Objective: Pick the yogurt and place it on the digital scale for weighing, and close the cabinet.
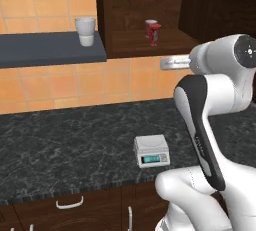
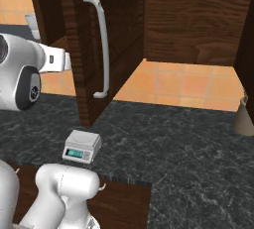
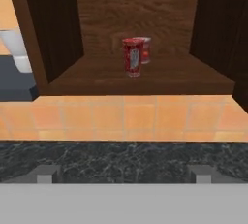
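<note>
Tool (image 3: 123, 172) is spread wide with nothing in it, hanging over the dark marbled counter (image 1: 65, 145) and looking straight into the open cabinet (image 3: 140, 5). Orange tile covers the wall behind. Yogurt (image 3: 132, 57) stands upright on the cabinet floor, long axis vertical, with a red can (image 3: 144, 49) just in front of it. Digital scale (image 1: 151, 151) sits near the counter's front edge, display facing the robot. White cup (image 1: 85, 31) stands on a grey shelf (image 1: 45, 49) to the left.

cabinet (image 3: 48, 29) mouth open, can (image 3: 144, 49) in front of yogurt (image 3: 132, 57)
</note>
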You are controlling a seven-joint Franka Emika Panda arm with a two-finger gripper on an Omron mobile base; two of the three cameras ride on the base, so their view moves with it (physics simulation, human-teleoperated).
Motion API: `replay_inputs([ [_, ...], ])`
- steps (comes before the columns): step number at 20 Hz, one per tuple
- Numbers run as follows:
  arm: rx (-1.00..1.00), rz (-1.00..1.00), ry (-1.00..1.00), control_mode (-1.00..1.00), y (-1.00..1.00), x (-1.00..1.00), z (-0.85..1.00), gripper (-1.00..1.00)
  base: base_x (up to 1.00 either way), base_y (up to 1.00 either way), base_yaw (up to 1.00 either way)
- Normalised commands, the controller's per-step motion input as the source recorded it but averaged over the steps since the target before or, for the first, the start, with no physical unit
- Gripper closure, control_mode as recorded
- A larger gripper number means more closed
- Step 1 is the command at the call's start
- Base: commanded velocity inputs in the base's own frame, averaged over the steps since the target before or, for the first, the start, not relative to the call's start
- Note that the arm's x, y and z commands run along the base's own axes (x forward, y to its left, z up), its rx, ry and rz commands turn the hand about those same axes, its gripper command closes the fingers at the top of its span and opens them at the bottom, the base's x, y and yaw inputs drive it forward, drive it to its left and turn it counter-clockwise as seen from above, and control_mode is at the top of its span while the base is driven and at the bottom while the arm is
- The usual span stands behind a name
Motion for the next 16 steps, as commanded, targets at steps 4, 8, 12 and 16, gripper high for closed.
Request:
replay_inputs([
  [4, -0.08, 0.0, -0.03, -1.0, 0.12, 0.0, 0.68, -1.0, 0.0, 0.0, 0.0],
  [8, -0.04, 0.0, -0.02, -1.0, 0.0, 0.26, 0.34, -1.0, 0.0, 0.0, 0.0],
  [12, 0.0, 0.0, 0.02, -1.0, -0.04, 0.69, 0.01, -1.0, 0.0, 0.0, 0.0],
  [16, 0.0, 0.0, 0.0, -1.0, -0.14, 0.74, -0.08, -1.0, 0.0, 0.0, 0.0],
])
